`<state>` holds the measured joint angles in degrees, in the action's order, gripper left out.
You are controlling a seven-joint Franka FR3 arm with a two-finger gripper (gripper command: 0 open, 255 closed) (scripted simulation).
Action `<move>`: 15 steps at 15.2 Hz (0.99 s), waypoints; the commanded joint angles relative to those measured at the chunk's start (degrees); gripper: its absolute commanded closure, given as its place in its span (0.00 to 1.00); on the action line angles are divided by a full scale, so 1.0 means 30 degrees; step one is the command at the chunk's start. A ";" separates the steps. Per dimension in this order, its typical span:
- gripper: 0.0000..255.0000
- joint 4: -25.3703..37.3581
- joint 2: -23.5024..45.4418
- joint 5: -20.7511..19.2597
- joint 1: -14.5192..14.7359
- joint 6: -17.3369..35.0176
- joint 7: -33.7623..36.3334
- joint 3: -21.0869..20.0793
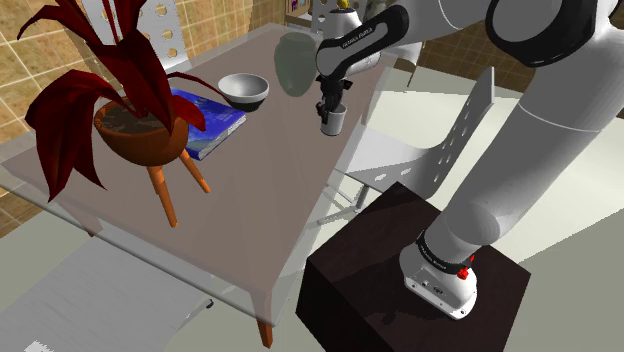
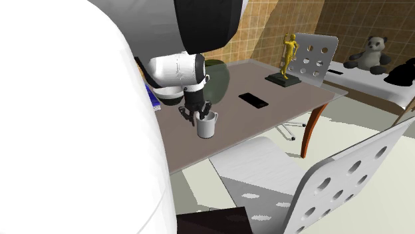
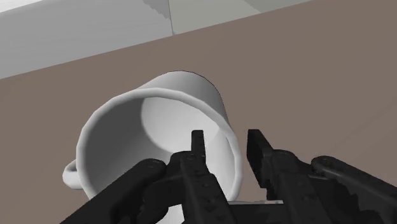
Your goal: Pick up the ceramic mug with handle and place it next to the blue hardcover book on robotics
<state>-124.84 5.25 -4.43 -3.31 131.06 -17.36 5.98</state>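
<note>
A white mug [image 1: 333, 120] with a handle stands upright on the brown table [image 1: 260, 200], near the edge on the shoulder view's right. My black gripper [image 1: 330, 108] comes down onto its rim. In the wrist view one finger is inside the mug [image 3: 159, 127] and the other outside, and the gripper [image 3: 226, 143] straddles the wall with narrow gaps on both sides. The handle sticks out on the side away from the fingers. The blue book [image 1: 210, 125] lies flat farther along the table, beside the plant pot. In the second exterior view the gripper [image 2: 199, 113] dips into the mug [image 2: 207, 125].
A red-leaved plant in a brown pot on legs [image 1: 140, 130] stands by the book, with a black and white bowl [image 1: 244, 90] behind it. A gold figurine [image 2: 288, 56] and a black phone [image 2: 253, 100] sit toward the far end. Perforated white chairs [image 1: 430, 150] flank the table.
</note>
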 commanded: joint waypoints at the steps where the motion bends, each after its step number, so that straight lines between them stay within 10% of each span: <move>1: 1.00 0.0000 0.0000 0.0000 0.0000 0.0000 0.0000 0.0000; 15: 1.00 0.0784 -0.0936 -0.0020 0.0026 -0.1716 -0.0063 -0.0012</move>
<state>-122.89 2.78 -4.48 -3.26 126.66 -17.56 5.97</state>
